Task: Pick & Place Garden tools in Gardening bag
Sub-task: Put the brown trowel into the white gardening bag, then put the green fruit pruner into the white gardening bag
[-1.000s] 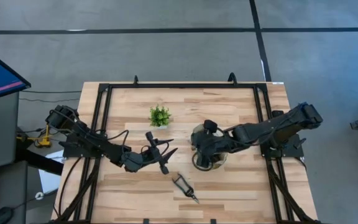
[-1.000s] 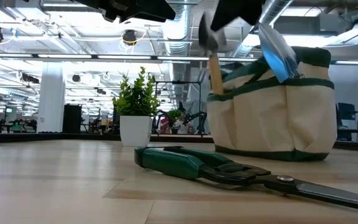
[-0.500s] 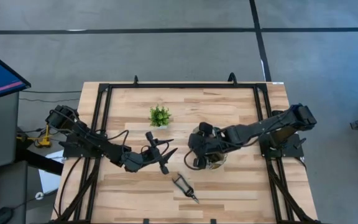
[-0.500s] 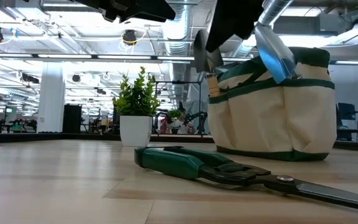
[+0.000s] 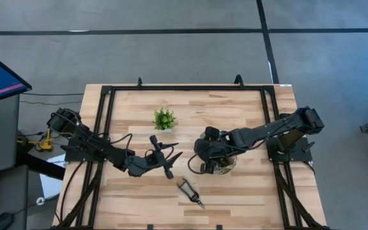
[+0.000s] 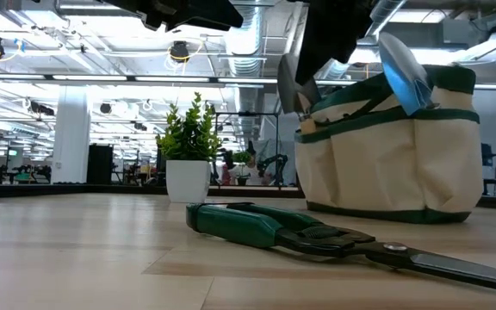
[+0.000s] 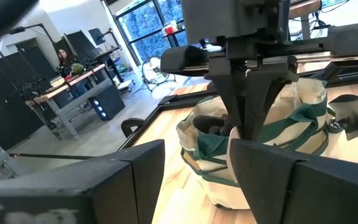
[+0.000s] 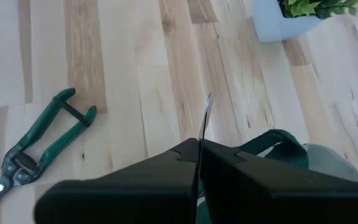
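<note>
The right claw [image 5: 204, 153] hangs over the gardening bag's [image 6: 390, 155] left rim, clamped on a silver trowel [image 8: 205, 121] blade. The left claw [image 5: 161, 155] waits open mid-tabletop [image 5: 235, 191]. Green pruners [image 5: 189, 191] lie near the front. Risk: the trowel may catch the rim, tipping or dragging the light bag.

Lighting: bright, even, overhead throughout; rows of ceiling lamps [image 6: 179, 52] glare white in the low view; table [image 5: 235, 108] evenly lit from above, shadows faint and short; daylight from windows [image 7: 143, 22] washes the left wrist view; near shears [image 6: 317, 237] soft-focused, foreground boards blurred; right wrist view's own fingers [image 8: 166, 180] dark, blurred; slight edge curvature in wrist views.
</note>
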Available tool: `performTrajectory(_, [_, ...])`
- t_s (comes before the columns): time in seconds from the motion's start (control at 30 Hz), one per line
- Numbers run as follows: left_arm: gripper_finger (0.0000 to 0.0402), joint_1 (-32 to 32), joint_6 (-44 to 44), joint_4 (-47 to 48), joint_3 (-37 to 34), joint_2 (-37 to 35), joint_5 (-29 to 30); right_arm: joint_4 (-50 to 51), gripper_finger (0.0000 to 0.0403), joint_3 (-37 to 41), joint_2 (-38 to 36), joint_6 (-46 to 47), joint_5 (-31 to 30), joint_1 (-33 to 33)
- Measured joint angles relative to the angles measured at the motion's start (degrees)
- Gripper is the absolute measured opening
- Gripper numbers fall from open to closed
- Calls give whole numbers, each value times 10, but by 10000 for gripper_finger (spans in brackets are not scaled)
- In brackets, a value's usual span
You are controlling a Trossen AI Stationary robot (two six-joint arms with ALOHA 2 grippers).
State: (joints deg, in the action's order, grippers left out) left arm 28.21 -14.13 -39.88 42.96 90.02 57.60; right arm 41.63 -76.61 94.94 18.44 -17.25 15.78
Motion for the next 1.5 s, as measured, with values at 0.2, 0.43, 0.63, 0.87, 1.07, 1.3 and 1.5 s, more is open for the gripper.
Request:
performTrajectory(0.2, [172, 0, 0, 0, 0, 0, 0, 0, 0, 0, 0, 0, 4, -2])
performTrajectory(0.43, [171, 0, 0, 0, 0, 0, 0, -1, 6, 0, 0, 0, 8, -2])
performTrajectory(0.63, [169, 0, 0, 0, 0, 0, 0, 1, 50, 0, 0, -10, 8, -1])
performTrajectory(0.87, [168, 0, 0, 0, 0, 0, 0, 0, 115, 0, -15, -17, 9, -1])
performTrajectory(1.07, [168, 2, -1, 1, 0, 0, 0, 0, 109, 0, -70, -19, 9, 15])
performTrajectory(1.3, [168, 22, -6, 5, 0, 0, -8, 2, 43, -1, -129, -6, -28, 91])
performTrajectory(1.5, [142, 34, 37, 53, 0, -36, -173, 22, 11, 1, -132, 0, -146, 196])
